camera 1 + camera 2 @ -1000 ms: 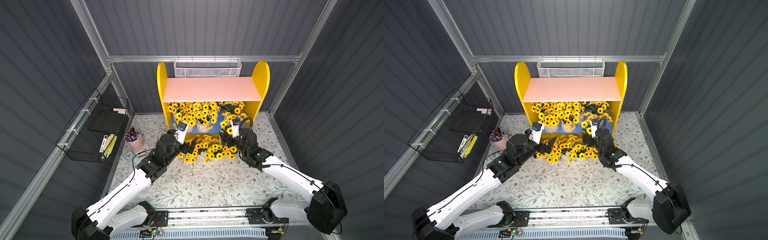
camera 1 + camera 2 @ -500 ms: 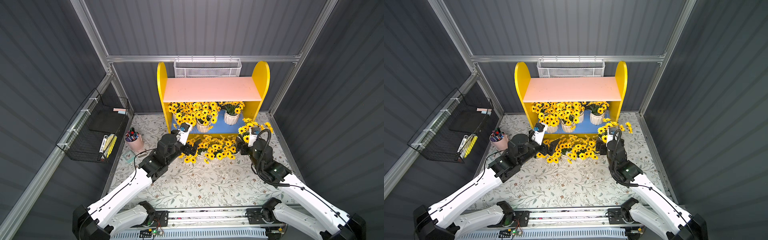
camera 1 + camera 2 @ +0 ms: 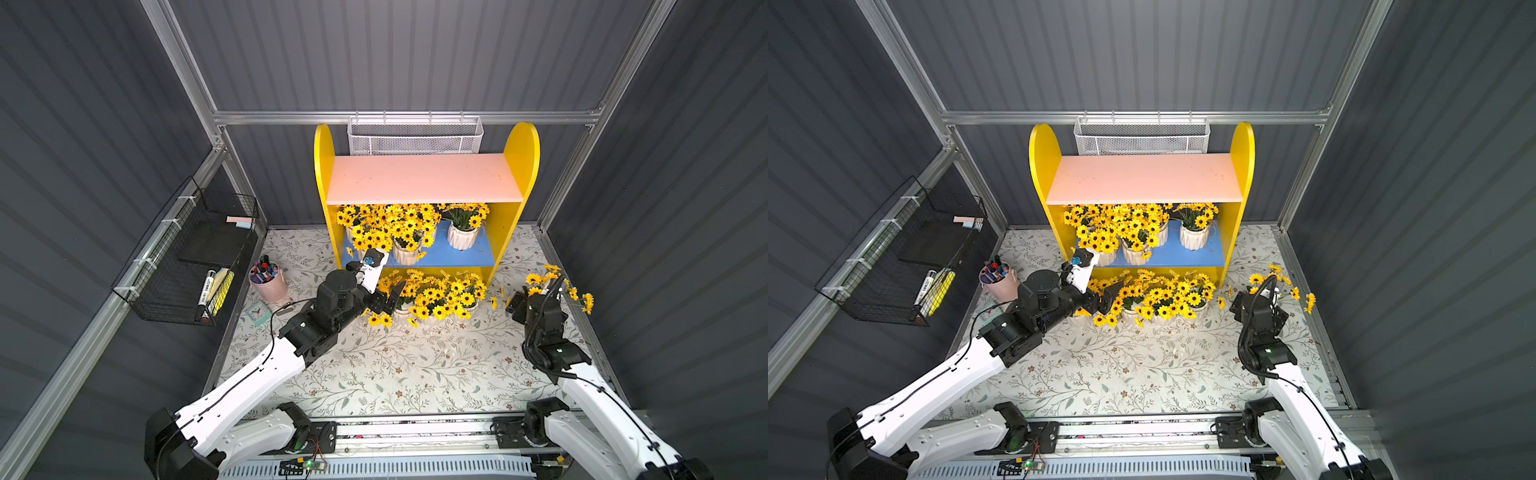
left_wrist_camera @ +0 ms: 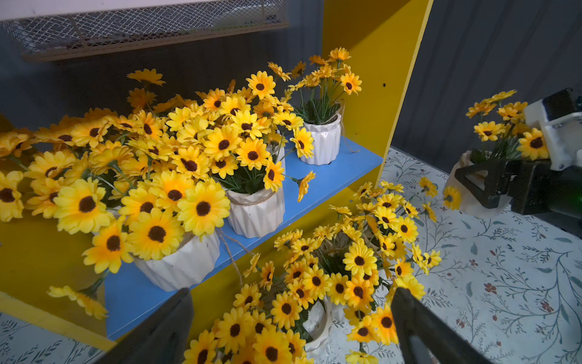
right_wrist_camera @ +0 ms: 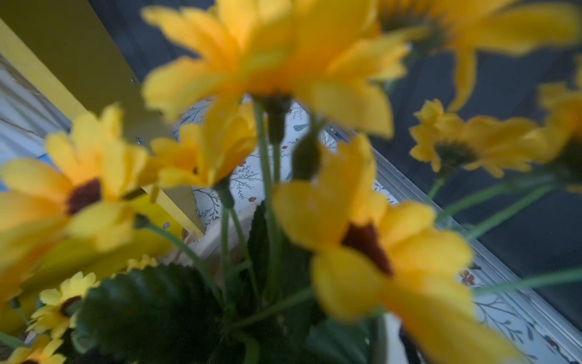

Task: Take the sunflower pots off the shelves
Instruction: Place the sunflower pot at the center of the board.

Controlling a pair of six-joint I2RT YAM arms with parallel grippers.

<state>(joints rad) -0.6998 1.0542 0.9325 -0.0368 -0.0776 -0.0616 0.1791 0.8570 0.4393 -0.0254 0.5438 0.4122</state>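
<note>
Currently the right end effector is clamped on one white ribbed pot of sunflowers, the gripped pot, well clear of the yellow shelves on the right arm's side. Its blurred blooms fill the right wrist view, and whether its base touches the floral tabletop cannot be told. The left end effector hangs with its jaws wide apart over the left-arm end of the front cluster, a group of sunflower pots standing on the tabletop just before the shelves' foot. On the blue lower board a crowded bunch, the shelf pots, packs the side nearer the left arm, their flowers overlapping. A lone pot stands upright on the same board, apart from them and close to the opposite side panel. The pale pink upper board sits above, with a white mesh basket behind it. A pink cup of markers stands beside the shelves near a black wire rack.
</note>
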